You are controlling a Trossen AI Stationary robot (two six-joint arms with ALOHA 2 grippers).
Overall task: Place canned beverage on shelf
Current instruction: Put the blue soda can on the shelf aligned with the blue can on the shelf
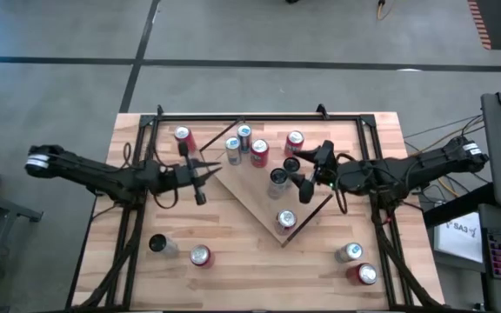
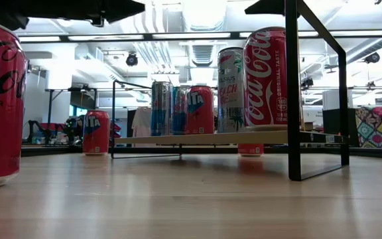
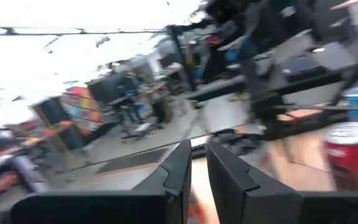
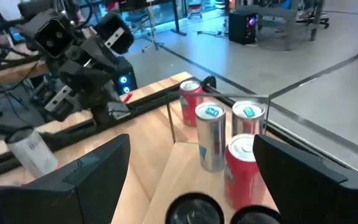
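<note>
Six cans crowd my light-wood shelf [image 1: 250, 198]; right jaws gape above it, left jaws closed beside its edge.

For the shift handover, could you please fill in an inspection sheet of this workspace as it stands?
Surface: light plank tabletop with black frame.
Job's things: flat light-wood shelf, set askew, carrying six upright cans; silver blue-topped can beside red can.
Clutter: six loose cans on the tabletop, all of them upright.
Grippers: left gripper shut, empty, at the shelf's left corner; right gripper open, over two dark-topped cans.
Cables: bundles along both arms; loose wires right of the table.
Surroundings: grey floor, desks, equipment.
</note>
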